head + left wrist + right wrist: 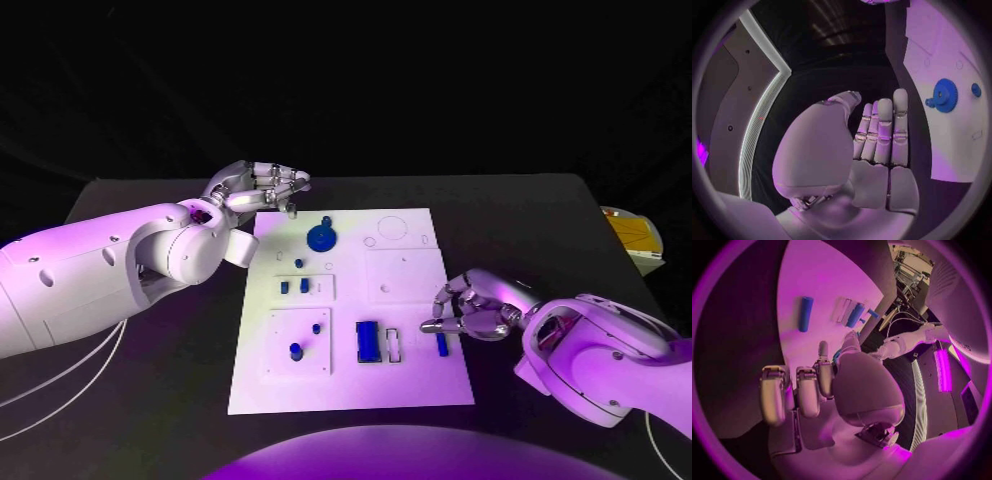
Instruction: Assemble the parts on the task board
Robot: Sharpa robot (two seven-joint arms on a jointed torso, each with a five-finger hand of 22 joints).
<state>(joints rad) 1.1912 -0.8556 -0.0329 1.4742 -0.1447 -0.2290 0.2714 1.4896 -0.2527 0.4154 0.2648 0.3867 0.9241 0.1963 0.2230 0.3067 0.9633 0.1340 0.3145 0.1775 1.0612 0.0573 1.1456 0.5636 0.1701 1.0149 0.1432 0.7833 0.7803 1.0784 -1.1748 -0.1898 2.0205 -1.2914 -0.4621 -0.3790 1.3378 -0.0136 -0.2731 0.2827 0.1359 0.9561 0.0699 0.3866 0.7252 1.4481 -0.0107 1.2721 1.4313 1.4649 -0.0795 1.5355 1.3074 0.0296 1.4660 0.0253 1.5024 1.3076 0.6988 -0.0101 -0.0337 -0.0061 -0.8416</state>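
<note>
**Seat the small bar squarely**

The task board (411,385) lies mid-table. Left hand (260,188) hovers off the board's far-left corner, fingers partly curled, holding nothing. Right hand (473,310) sits at the board's right edge; whether it pinches anything I cannot tell. Beside its fingertips lies a small blue bar (441,344): align it before pressing.

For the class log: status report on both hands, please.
Left hand part open, off the board's far corner. Right hand hovers by blue bar; grip unclear. Nothing blocking.
</note>
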